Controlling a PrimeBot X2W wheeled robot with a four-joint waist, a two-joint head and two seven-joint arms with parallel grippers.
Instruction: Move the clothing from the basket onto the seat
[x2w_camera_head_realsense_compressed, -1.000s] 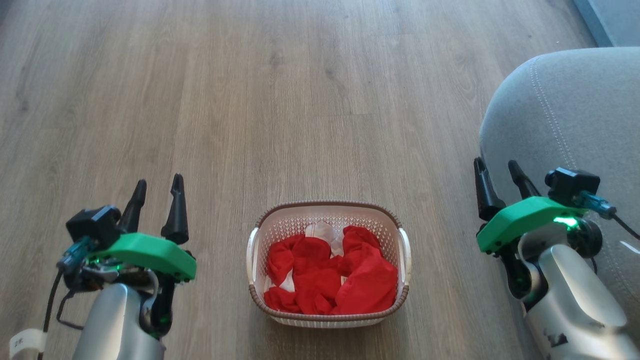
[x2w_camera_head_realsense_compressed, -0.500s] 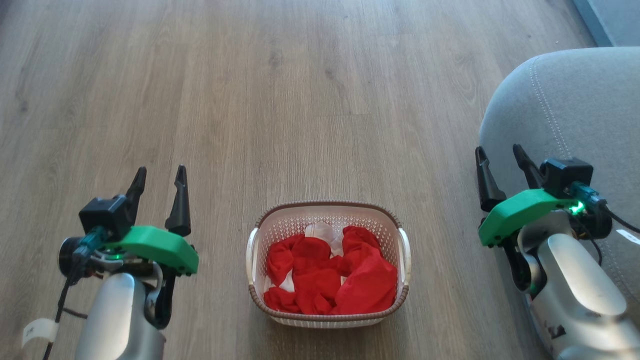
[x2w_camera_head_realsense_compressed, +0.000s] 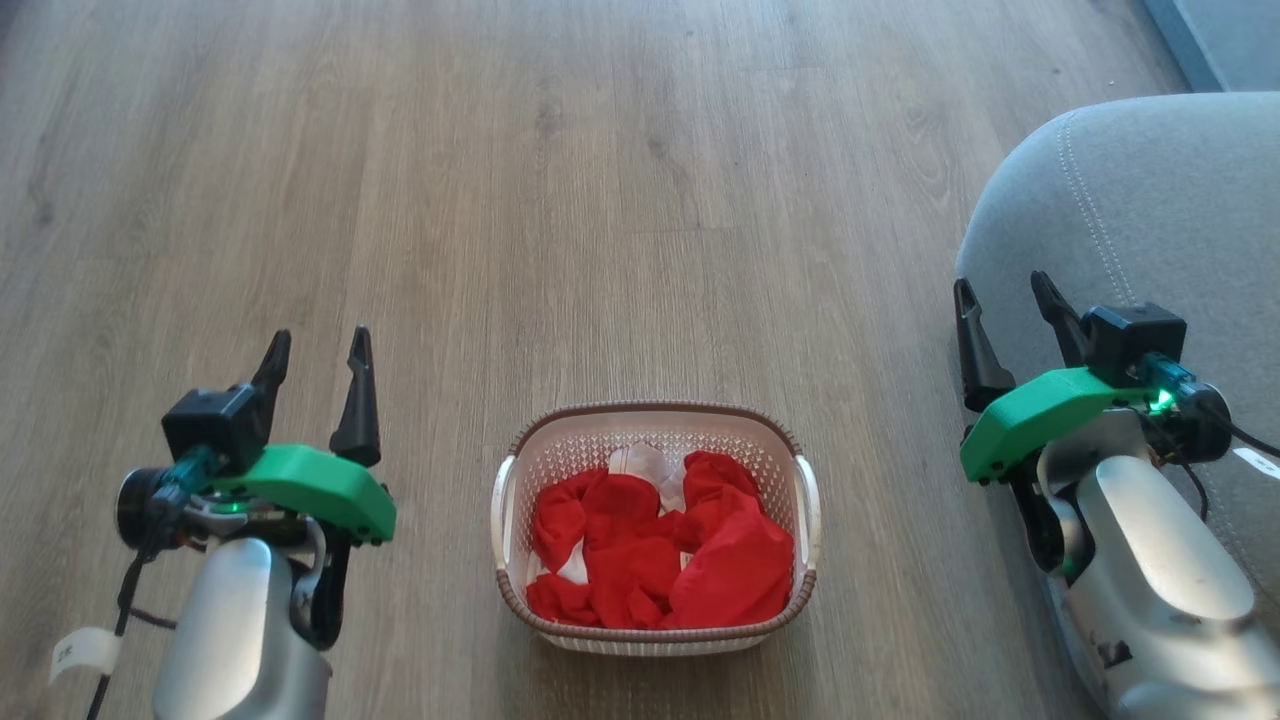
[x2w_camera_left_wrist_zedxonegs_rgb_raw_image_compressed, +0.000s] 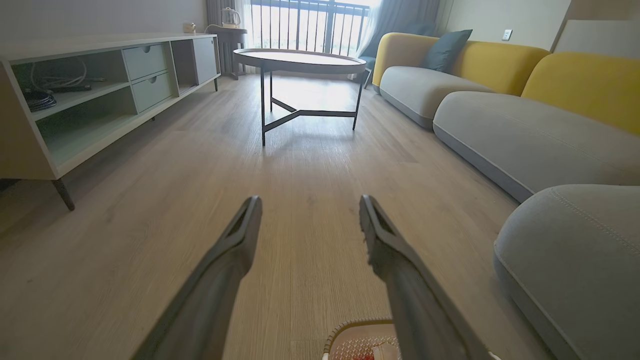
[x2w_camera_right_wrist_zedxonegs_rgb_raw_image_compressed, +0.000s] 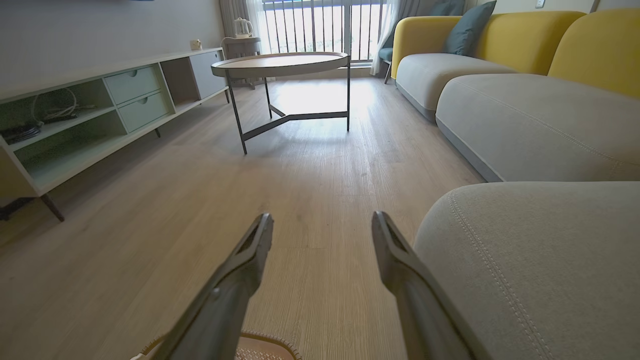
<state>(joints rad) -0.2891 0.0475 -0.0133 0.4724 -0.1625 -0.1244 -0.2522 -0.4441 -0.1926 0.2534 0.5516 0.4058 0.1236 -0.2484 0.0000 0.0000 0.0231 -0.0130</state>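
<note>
The cream basket (x2w_camera_head_realsense_compressed: 655, 425) with a brown rim stands on the wood floor at the lower middle of the head view, piled with red clothing (x2w_camera_head_realsense_compressed: 660, 555) that has white patches. My left gripper (x2w_camera_head_realsense_compressed: 318, 345) hovers open to the basket's left, nothing between its fingers. My right gripper (x2w_camera_head_realsense_compressed: 1002, 290) is open at the basket's right, beside the rounded corner of the grey seat (x2w_camera_head_realsense_compressed: 1150, 200). The basket rim (x2w_camera_left_wrist_zedxonegs_rgb_raw_image_compressed: 350, 327) peeks in at the bottom of the left wrist view, and again (x2w_camera_right_wrist_zedxonegs_rgb_raw_image_compressed: 270, 342) in the right wrist view. The seat (x2w_camera_right_wrist_zedxonegs_rgb_raw_image_compressed: 540, 250) fills that view's right.
A round coffee table (x2w_camera_left_wrist_zedxonegs_rgb_raw_image_compressed: 300, 60) on thin dark legs stands ahead. A low pale media cabinet (x2w_camera_left_wrist_zedxonegs_rgb_raw_image_compressed: 90, 95) runs along the left wall. Grey and yellow sofa sections (x2w_camera_left_wrist_zedxonegs_rgb_raw_image_compressed: 525, 115) line the right. Open wood floor (x2w_camera_head_realsense_compressed: 560, 200) lies beyond the basket.
Both grippers have turned slightly, so the fingers sit higher in the head view. The basket and clothing have not moved.
</note>
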